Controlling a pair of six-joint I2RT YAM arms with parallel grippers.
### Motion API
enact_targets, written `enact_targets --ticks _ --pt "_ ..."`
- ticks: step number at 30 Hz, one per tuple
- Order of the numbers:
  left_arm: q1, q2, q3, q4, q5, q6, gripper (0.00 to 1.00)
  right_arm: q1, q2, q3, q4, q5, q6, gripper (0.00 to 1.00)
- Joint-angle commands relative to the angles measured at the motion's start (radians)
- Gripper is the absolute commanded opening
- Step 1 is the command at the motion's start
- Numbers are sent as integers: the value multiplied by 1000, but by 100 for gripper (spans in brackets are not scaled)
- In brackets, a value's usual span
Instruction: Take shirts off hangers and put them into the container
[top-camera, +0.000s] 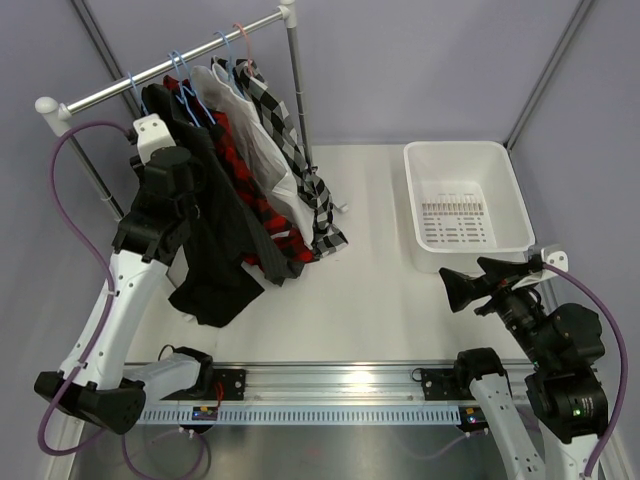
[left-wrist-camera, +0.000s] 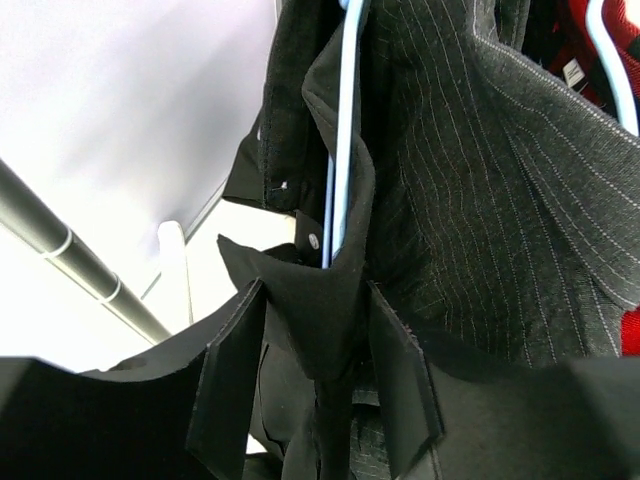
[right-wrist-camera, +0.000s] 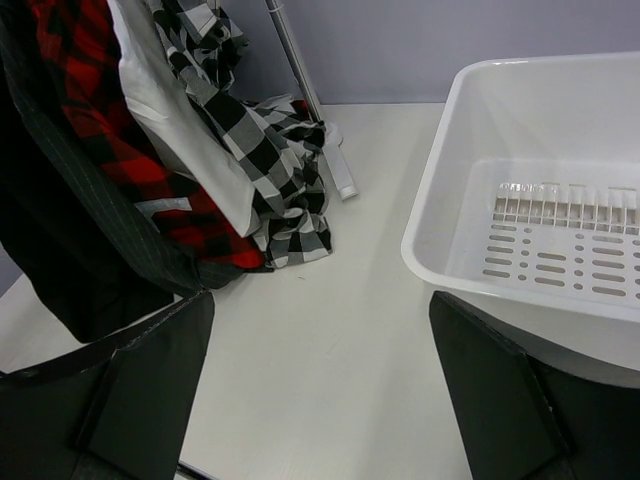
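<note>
Ok so the left gripper (left-wrist-camera: 315, 370) is up in the clothes at the upper left of the top view, with its flat black fingers (left-wrist-camera: 225, 380) on either side of a soft fold of the plain black shirt (left-wrist-camera: 335, 300). Honestly can't tell if they actually pinch it or just straddle it. A thin light-blue hanger (left-wrist-camera: 345, 120) runs straight down into that same fold, so it's kinda in the way. The charcoal pinstriped shirt (left-wrist-camera: 480, 200) hangs just to the right of it. Then come the red-black plaid shirt (right-wrist-camera: 90, 110), the white shirt (right-wrist-camera: 170, 110) and the black-white checked shirt (right-wrist-camera: 270, 170), whose hem pools on the table (top-camera: 370, 310). All of them hang on the shiny metal rail (top-camera: 170, 60). The white plastic container (top-camera: 412, 190), with a rounded rim and a slotted bottom, sits at the right. The right gripper (top-camera: 465, 275) is just below it, spread wide with nothing in it.
</note>
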Motion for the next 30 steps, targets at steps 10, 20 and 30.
enact_targets --ticks 10,20,30 --pt "30 21 27 54 -12 3 14 18 -25 -2 19 3 -15 99" --pt "33 -120 89 50 3 90 0 18 -24 -2 16 20 -13 99" --pt "31 -205 159 -51 184 73 0 18 -21 -8 21 13 -5 100"
